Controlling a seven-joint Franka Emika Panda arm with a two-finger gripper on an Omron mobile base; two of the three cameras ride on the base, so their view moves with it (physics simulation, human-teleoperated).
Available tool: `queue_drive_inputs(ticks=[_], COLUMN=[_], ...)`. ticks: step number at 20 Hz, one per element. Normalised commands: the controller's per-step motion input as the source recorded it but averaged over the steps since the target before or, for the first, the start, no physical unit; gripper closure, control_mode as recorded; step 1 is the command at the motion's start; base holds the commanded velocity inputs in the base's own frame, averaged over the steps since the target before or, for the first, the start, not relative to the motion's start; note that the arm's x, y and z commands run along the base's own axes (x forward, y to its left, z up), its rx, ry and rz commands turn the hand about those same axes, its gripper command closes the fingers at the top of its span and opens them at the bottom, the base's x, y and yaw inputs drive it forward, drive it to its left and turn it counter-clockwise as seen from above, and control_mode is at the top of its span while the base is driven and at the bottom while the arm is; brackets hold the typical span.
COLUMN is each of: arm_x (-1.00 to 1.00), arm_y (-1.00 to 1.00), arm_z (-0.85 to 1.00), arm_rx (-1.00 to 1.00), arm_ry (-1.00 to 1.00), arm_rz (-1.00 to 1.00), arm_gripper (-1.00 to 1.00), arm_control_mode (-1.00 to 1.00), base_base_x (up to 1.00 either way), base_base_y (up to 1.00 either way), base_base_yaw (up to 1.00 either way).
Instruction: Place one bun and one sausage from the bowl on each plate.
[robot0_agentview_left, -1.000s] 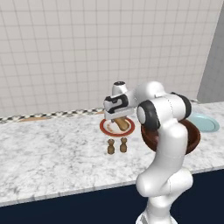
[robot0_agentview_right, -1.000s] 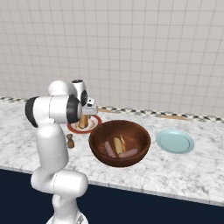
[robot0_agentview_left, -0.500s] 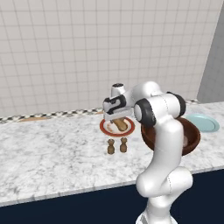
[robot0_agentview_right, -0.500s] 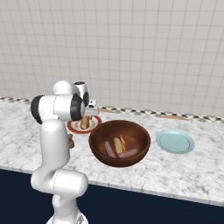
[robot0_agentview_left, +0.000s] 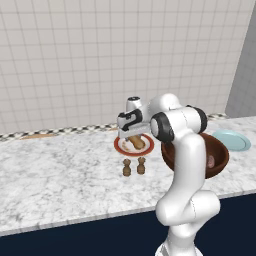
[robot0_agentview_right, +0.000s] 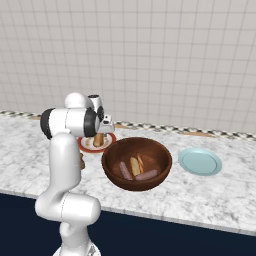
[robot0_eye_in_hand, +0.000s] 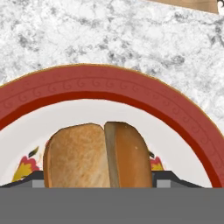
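Observation:
My gripper (robot0_agentview_left: 131, 135) hangs just over the red-rimmed plate (robot0_agentview_left: 120, 146), shut on a toasted bun (robot0_agentview_left: 137, 143). In the hand view the bun (robot0_eye_in_hand: 96, 155) sits between the two dark fingertips (robot0_eye_in_hand: 38, 179), with the cream centre and red rim of the plate (robot0_eye_in_hand: 109, 83) right behind it. I cannot tell whether the bun touches the plate. The deep brown bowl (robot0_agentview_right: 137, 184) stands right of that plate and holds two sausages (robot0_agentview_right: 125, 170) and another bun (robot0_agentview_right: 135, 165). The teal-rimmed plate (robot0_agentview_right: 200, 161) lies bare at the far right.
Two small brown shakers (robot0_agentview_left: 127, 168) stand on the marble counter just in front of the red-rimmed plate. A flat wooden board (robot0_agentview_left: 37, 135) lies along the tiled back wall. My own forearm passes in front of the bowl (robot0_agentview_left: 220, 155) in the left base view.
The hand, with the bun in it, has sunk a little toward the red-rimmed plate. Bowl, plates and shakers have not moved.

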Motion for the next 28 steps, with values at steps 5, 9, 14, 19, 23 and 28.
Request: queue_drive_inputs(ticks=[5,9,14,19,23,28], arm_x=[-0.08,-0.06,-0.05,-0.77,-1.0,-0.72], arm_y=[0.0,0.0,0.0,-0.06,-0.51,-0.16], arm_z=[0.04,0.04,0.03,0.7,0.49,0.92], arm_rx=[0.0,0.0,0.0,0.0,0.0,0.0], arm_ry=[0.0,0.0,0.0,-0.11,-0.2,-0.08], arm_rz=[0.0,0.0,0.0,0.01,0.0,0.0], arm_gripper=[-1.0,-1.0,-1.0,-1.0,-1.0,-1.0], arm_control_mode=[-1.0,-1.0,-1.0,-1.0,-1.0,-1.0], base_base_x=[0.0,0.0,0.0,0.0,0.0,0.0], base_base_y=[0.0,0.0,0.0,0.0,0.0,0.0], base_base_yaw=[0.0,0.0,0.0,0.0,0.0,0.0])
